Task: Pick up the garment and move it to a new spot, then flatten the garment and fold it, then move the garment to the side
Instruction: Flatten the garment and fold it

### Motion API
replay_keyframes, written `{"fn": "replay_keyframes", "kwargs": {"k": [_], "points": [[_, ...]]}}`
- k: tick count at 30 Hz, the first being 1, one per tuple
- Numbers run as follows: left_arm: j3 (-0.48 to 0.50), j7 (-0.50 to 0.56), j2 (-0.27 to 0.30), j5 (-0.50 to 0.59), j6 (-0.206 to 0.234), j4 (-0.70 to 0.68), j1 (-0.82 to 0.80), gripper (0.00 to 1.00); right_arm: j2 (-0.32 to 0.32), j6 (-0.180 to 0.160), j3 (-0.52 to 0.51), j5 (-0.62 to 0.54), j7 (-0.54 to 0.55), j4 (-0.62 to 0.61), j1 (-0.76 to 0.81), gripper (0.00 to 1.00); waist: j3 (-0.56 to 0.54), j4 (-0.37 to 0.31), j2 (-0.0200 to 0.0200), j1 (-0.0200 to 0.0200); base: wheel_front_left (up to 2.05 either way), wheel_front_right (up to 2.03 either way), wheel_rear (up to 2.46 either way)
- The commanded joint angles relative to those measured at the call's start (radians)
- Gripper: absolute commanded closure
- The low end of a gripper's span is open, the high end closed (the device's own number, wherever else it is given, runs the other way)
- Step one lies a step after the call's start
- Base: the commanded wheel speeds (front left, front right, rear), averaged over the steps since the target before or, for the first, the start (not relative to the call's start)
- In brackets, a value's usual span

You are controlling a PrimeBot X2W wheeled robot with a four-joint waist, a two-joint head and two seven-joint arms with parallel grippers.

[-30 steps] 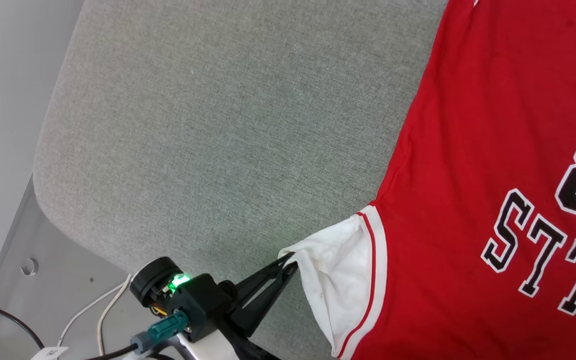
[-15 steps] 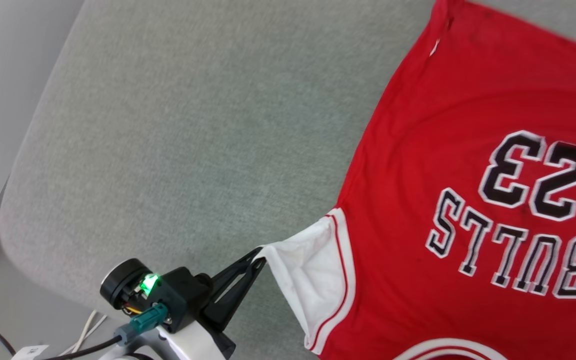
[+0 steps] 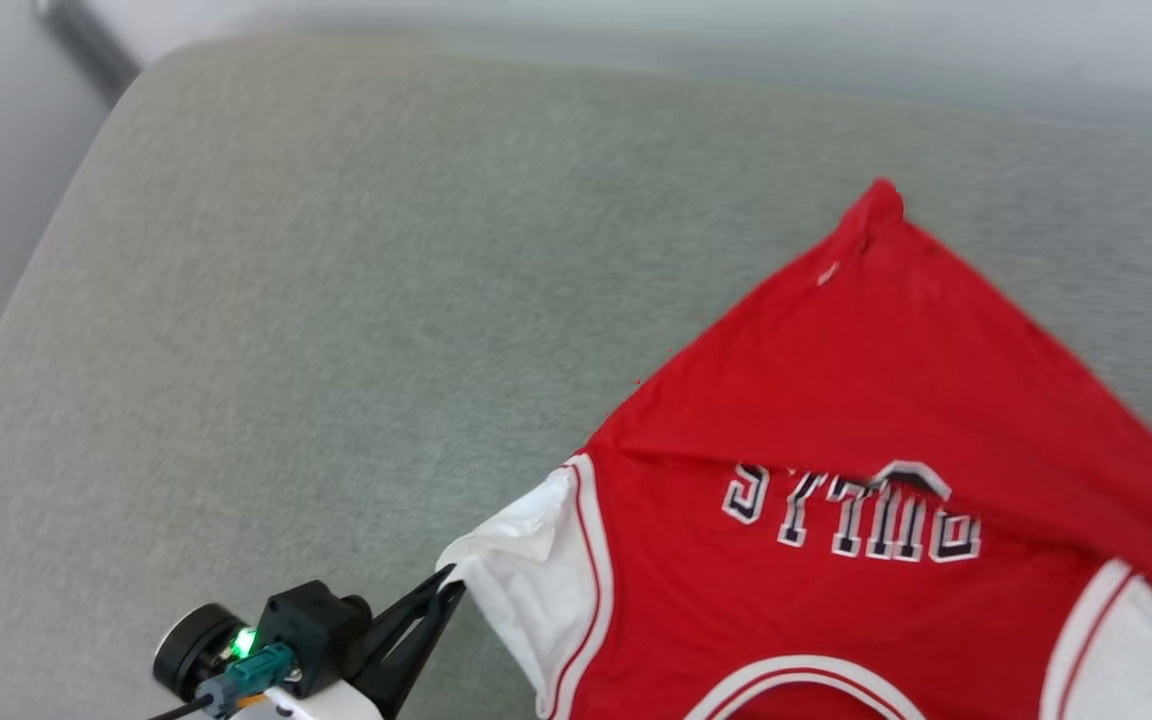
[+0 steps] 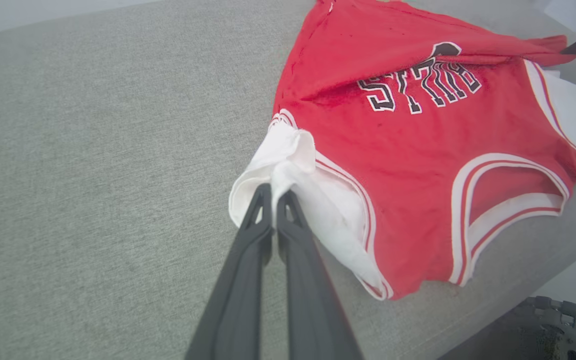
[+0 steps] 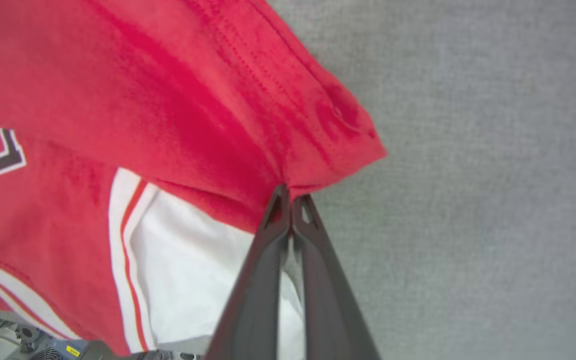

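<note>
A red jersey garment lies partly doubled over on a grey fabric-covered bench, spread out ahead of both grippers. The left gripper is clamped on the bunched white sleeve at its tips, and the right gripper is pinched on a red hem corner. The cloth looks light, limp and stretchy, likely to sag between grips; seamed edges seem the firmest holds.
</note>
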Motion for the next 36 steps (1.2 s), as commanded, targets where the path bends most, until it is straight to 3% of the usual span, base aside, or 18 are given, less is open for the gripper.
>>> {"fn": "replay_keyframes", "kwargs": {"k": [1, 9, 18, 19, 30, 36], "points": [[0.010, -0.006, 0.008, -0.012, 0.012, 0.010, 0.021, 1.00, 0.017, -0.001, -0.009, 0.015, -0.006, -0.042, 0.077, 1.00, -0.067, -0.069, 0.0000, 0.0001, 0.00, 0.00, 0.00], [0.014, -0.027, -0.002, -0.031, 0.022, 0.034, 0.047, 1.00, 0.065, 0.000, -0.024, 0.028, -0.039, -0.174, 0.279, 1.00, -0.116, -0.124, 0.0000, 0.0001, 0.00, 0.00, 0.00], [0.007, -0.036, -0.011, -0.036, 0.020, 0.048, 0.047, 1.00, 0.123, 0.000, -0.008, 0.022, -0.074, -0.174, 0.362, 1.00, -0.131, -0.144, 0.0000, 0.0001, 0.00, 0.00, 0.00], [0.006, -0.035, -0.011, -0.037, 0.018, 0.047, 0.046, 1.00, 0.123, 0.000, -0.008, 0.024, -0.083, -0.171, 0.360, 0.00, -0.135, -0.143, 0.0000, 0.0001, 0.00, 0.00, 0.00], [-0.010, -0.028, -0.011, -0.017, 0.007, 0.017, 0.011, 1.00, 0.036, 0.000, 0.010, 0.116, -0.067, -0.266, 0.207, 0.00, -0.105, -0.099, 0.0000, 0.0001, 0.00, 0.00, 0.00], [-0.018, -0.023, -0.015, 0.006, 0.005, -0.029, -0.023, 1.00, -0.016, 0.000, 0.085, 0.121, -0.035, -0.312, 0.037, 0.00, -0.026, -0.046, 0.0000, 0.0001, 0.00, 0.00, 0.00]]}}
